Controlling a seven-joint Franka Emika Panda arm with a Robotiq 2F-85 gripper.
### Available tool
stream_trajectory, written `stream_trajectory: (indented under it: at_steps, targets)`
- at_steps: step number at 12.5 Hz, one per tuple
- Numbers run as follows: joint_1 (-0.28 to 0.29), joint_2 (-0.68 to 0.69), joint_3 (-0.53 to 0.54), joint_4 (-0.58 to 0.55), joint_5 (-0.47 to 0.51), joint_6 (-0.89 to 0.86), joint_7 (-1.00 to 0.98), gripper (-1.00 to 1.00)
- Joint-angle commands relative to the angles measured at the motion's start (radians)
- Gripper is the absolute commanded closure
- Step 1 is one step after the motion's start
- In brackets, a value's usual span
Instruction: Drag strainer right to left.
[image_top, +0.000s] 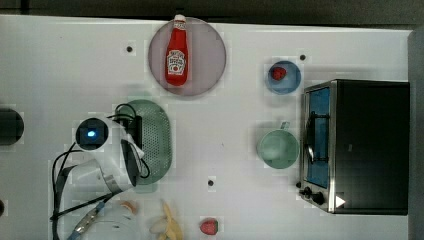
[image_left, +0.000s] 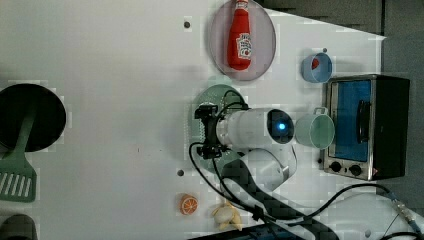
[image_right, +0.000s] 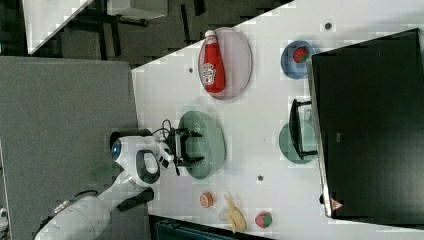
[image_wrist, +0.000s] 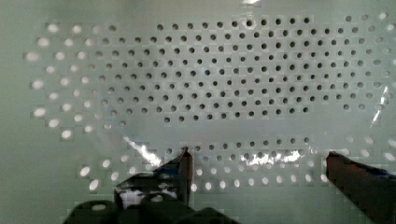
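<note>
strainer (image_top: 156, 140) sits under the wide-open hand (image_right: 192, 147); fingers (image_wrist: 184, 168) at its 9 o'clock wall could slip, tipping it.

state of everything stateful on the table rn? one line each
gripper: jaws open, over the strainer, nothing held
strainer: upright, empty, under the gripper
ketchup bottle: lying flat on the round plate
cup: upright, empty, beside the toaster oven
toaster oven: door shut
blue bowl: upright, strawberry inside
banana: peeled open
</note>
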Motion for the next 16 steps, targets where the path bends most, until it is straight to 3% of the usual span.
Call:
stream_trajectory:
  at_steps: [1,10,16]
  targets:
    - [0.057,0.033,0.022,0.083,-0.003,0.012,0.087,-1.00]
    - [0.139,0.116,0.022,0.234,-0.001,-0.032,0.183,-1.00]
    - [0.176,0.134,0.023,0.268,-0.001,-0.041,0.191,-1.00]
